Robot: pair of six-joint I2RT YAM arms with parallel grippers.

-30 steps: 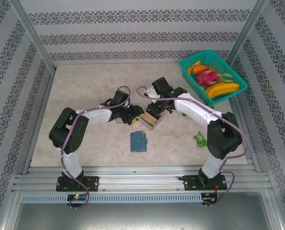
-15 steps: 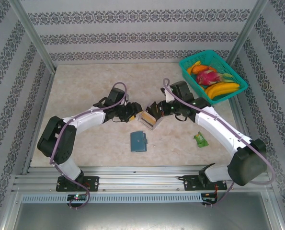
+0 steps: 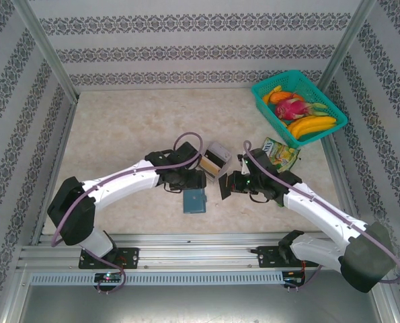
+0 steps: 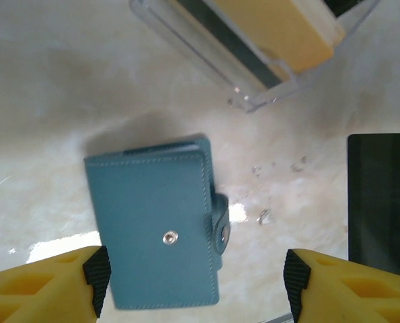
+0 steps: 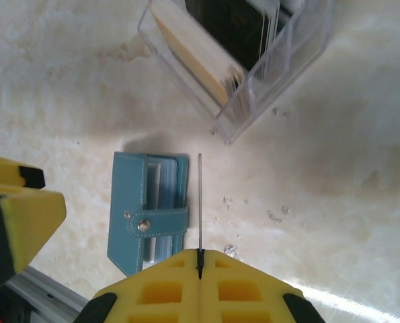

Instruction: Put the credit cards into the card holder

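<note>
Standing by the table (image 3: 119, 134), I see the card holder (image 3: 194, 200) lying flat on the marble-look top, towards the near edge and roughly midway between the two arms. Its little strap is across the open side, with the snap dot showing.

The left gripper (image 4: 196, 282) hangs right above it with its jaws spread wide. One yellow finger stands off each side of the wallet. Nothing is pinched between them, and from the wrist camera I cannot be sure whether the pads touch the leather or only hover over it.

The right gripper (image 5: 200, 259) is pressed closed on a single black card (image 3: 224, 188). It holds the card upright on its edge, so its own camera sees it as no more than a thin line. The card stands just beside the card holder, on the side away from the left arm, and the two are not touching.

The rest of the credit cards (image 5: 233, 33) stand packed in a clear tray (image 5: 236, 114) just beyond the wallet, a tan one on the outside and dark ones behind it. A snack packet (image 3: 279, 152) lies further off, near a green basket (image 3: 269, 90) of fruit in the far corner.
</note>
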